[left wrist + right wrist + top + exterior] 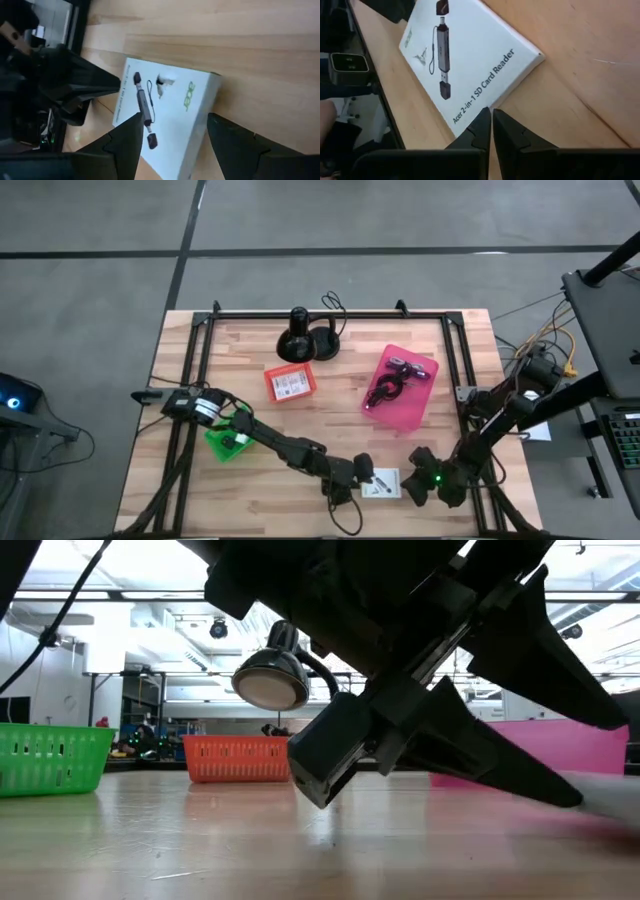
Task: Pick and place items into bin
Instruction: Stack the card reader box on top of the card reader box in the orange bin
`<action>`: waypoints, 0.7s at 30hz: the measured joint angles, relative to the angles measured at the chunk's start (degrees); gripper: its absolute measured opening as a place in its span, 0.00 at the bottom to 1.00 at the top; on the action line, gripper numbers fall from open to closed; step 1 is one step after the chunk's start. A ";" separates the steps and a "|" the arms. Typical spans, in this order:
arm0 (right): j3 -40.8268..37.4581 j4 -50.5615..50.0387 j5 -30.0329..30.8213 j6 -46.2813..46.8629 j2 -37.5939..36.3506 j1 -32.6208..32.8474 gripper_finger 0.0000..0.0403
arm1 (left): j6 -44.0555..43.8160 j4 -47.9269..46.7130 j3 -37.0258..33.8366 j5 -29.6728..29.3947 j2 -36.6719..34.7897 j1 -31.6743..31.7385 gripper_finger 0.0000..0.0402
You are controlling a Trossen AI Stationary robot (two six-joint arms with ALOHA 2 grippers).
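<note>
Just beneath open left gripper (172,132), white box (170,117), right gripper (491,125) touching its edge

A: What fills the foreground?
B: A dark robot gripper (560,785), tilted low over the wooden table (200,840).
A: And behind?
B: A green slatted plastic basket (50,757), an orange slatted basket (238,758), a pink bin (560,745), and a black gooseneck lamp (272,680).

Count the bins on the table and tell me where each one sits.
3. The green bin sits at the left, under the left arm. The orange bin sits mid-table, in front of the black lamp. The pink bin sits right of centre, already holding items.
</note>
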 joint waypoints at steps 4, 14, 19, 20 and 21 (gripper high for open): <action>0.08 0.15 -1.30 -0.21 0.63 -0.17 0.02 | 0.37 -0.09 0.60 0.02 1.41 -0.02 0.51; 0.12 -0.75 -0.61 -1.78 -1.78 -0.12 0.02 | 0.19 -0.03 1.80 -1.35 3.09 -0.06 0.51; 0.73 -0.74 0.08 -3.25 -2.25 -0.11 0.02 | 0.23 -0.26 1.68 -1.77 2.84 -0.07 0.51; 0.90 -0.76 0.65 -3.70 -2.25 -0.09 0.02 | 0.27 -0.24 1.66 -1.77 2.84 -0.07 0.51; 1.05 -0.74 1.28 -4.10 -2.25 -0.09 0.02 | 0.35 -0.24 1.64 -1.79 2.84 -0.07 0.51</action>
